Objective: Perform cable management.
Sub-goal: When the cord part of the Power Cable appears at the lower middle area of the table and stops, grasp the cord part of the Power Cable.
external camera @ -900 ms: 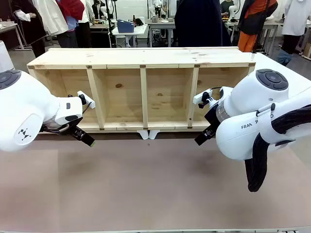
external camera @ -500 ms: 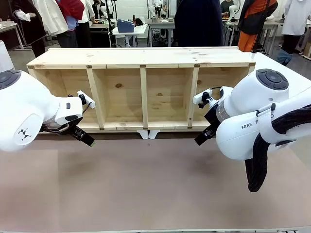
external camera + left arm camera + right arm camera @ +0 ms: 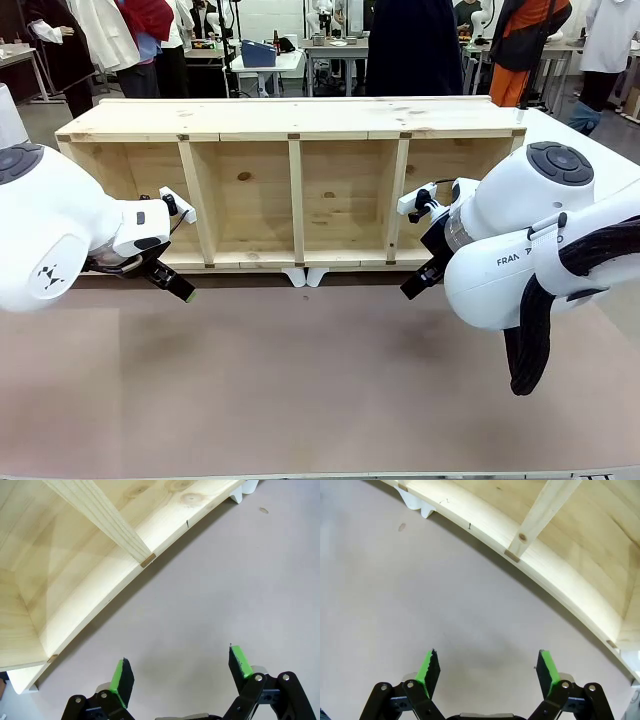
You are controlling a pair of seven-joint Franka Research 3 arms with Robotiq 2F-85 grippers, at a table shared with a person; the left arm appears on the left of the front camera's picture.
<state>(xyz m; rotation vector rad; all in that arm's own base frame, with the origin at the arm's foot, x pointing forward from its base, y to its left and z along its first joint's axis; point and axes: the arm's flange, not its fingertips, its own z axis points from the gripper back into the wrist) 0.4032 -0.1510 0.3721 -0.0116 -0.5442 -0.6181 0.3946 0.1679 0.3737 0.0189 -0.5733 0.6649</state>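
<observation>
Wide open, empty: left gripper (image 3: 181, 667) and right gripper (image 3: 488, 667). Probably a light, limp cable — better to pinch near one end.

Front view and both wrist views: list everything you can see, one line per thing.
wooden shelf unit: one, pale pine, lying lengthwise across the far half of the table, four open compartments facing the robot
white feet: two, white, under the middle of the shelf unit's front edge
table: one, grey-brown top
people: several, in dark, white and orange clothes, standing beyond the table
black ribbed hose: one, black, hanging by the right arm
left gripper: one, black with green pads, open, over the table near the shelf unit's front edge
right gripper: one, black with green pads, open, over the table near the shelf unit's front edge
</observation>
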